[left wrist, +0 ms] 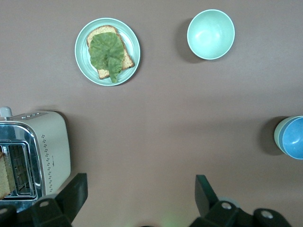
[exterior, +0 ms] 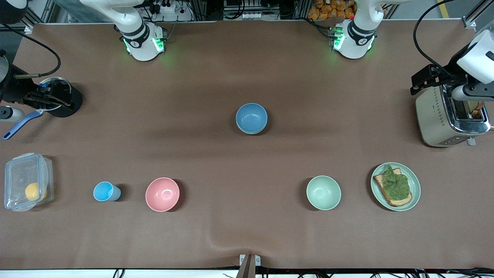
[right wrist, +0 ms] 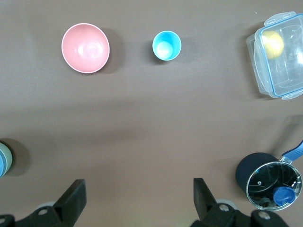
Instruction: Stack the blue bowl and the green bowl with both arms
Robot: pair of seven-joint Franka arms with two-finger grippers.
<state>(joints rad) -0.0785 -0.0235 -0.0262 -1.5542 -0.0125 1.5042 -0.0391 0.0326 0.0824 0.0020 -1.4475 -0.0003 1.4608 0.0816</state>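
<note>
Since the blue bowl (exterior: pixel 251 117) is seen sitting inside the green bowl (left wrist: pixel 277 135) in the middle of the table, the stacking looks done. Only a thin green edge can be seen under the blue one.

The left gripper (left wrist: pixel 139 198) is held up by the toaster (exterior: pixel 449 116) at its own arm's end of the table. Its two fingers are spread wide apart and nothing is held. The right gripper (right wrist: pixel 137 201) is held up by the black pot (right wrist: pixel 270 179) at the other end, with its fingers wide apart too and nothing in them.

To finish well, both arms should be kept away from the stack so it is not bumped. The blue bowl should be checked to see that it sits flat and not tipped.

Nothing is seen inside the blue bowl. The mint bowl (exterior: pixel 323 192), the pink bowl (exterior: pixel 162 194) and the little blue cup (exterior: pixel 104 191) are empty as well. A yellow fruit is kept in the clear box (exterior: pixel 23 173). Toast with a green leaf on it is laid on the green plate (exterior: pixel 416 184). Bread is seen in a toaster slot. The pot is covered by a glass lid with a blue knob.
</note>
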